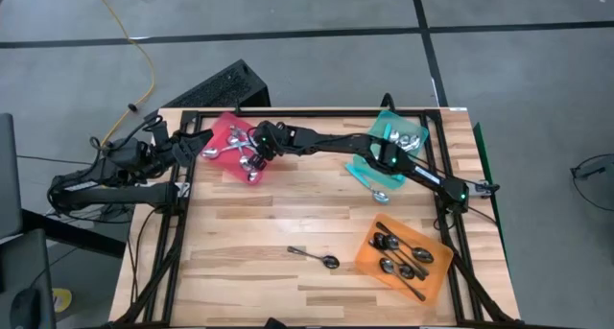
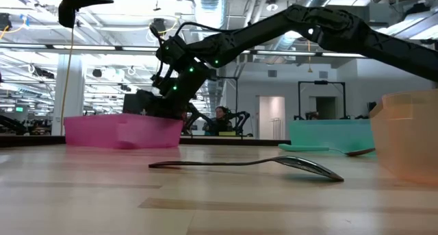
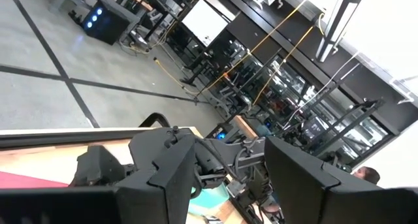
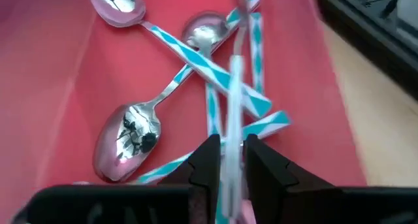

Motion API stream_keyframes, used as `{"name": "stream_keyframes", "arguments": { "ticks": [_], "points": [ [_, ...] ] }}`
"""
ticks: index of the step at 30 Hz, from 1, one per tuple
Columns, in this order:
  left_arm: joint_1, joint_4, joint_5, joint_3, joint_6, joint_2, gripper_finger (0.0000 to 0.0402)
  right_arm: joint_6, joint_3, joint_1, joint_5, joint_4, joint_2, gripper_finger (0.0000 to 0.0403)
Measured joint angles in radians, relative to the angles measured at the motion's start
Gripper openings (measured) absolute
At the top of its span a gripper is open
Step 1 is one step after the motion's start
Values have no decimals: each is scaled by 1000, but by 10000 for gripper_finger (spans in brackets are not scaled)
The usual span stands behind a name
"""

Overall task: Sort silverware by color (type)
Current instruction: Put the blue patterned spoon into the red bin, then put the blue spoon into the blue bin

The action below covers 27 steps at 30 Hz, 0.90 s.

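Note:
My right gripper (image 4: 232,149) reaches across from the right and hangs low over the red tray (image 1: 223,129). It is letting go of a teal-and-white handled spoon (image 4: 232,87). Several more spoons with silver bowls and teal handles (image 4: 196,54) lie crossed on the tray's floor. In the low view the gripper (image 2: 166,101) dips behind the tray's pink wall (image 2: 123,132). My left gripper (image 3: 228,178) is open with nothing between its fingers, pulled back at the table's left edge (image 1: 182,142). My right gripper releases the spoon's striped handle (image 4: 230,129) from between its two fingers. The fingers slant down from the table's right side and lie roughly along the handle. The spoon runs forward from the fingertips over the other spoons; whether its far end rests on them I cannot tell.
A teal tray (image 1: 414,125) with silver spoons stands at the back right, with one spoon (image 1: 379,195) on the wood beside it. An orange tray (image 1: 369,259) of black spoons sits at the front right. A single spoon (image 1: 315,257) lies on bare wood near the front middle.

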Motion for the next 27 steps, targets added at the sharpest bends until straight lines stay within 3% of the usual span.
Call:
{"name": "stream_keyframes", "arguments": {
  "ticks": [20, 27],
  "points": [
    [0, -5, 0, 0, 0, 0, 169, -36, 12, -17, -55, 24, -8, 122],
    [0, -6, 0, 0, 0, 0, 169, -44, 14, -31, -65, 7, -42, 162]
  ]
}}
